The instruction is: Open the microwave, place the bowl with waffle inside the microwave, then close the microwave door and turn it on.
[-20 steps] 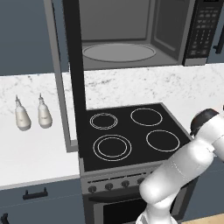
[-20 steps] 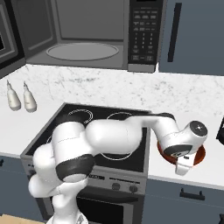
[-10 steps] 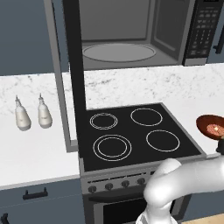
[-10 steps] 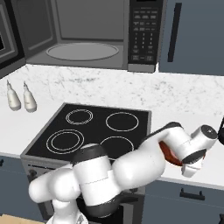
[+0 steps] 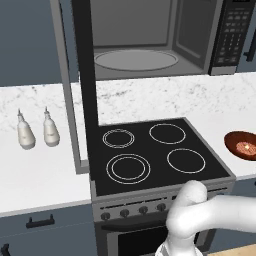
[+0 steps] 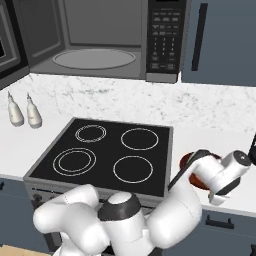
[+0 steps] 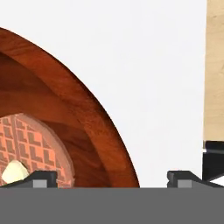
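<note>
The microwave [image 5: 150, 45] stands open above the counter, its grey turntable [image 5: 136, 60] bare. Its door [image 5: 86, 80] is swung out to the left and shows edge-on. The reddish-brown bowl [image 5: 242, 145] sits on the white counter right of the stove, with the waffle [image 5: 245, 147] in it. In the right base view the arm covers most of the bowl [image 6: 185, 161], and my gripper [image 6: 218, 199] hangs at its near right side. In the hand view my gripper [image 7: 111, 178] is open and straddles the rim of the bowl [image 7: 92, 127]: one fingertip [image 7: 41, 178] over the waffle [image 7: 33, 142], the other fingertip [image 7: 183, 176] over bare counter.
A black four-ring stove [image 5: 155, 155] lies below the microwave. Two pale bottles [image 5: 36, 131] stand on the counter at the left. A blue-grey cabinet door [image 6: 220, 40] with a dark bar handle is right of the keypad [image 6: 165, 35]. The counter's front edge is close to the bowl.
The arm has swung down and to the right, off the bowl's top to its near right side, so the bowl now shows in the left base view. The jaws stayed open.
</note>
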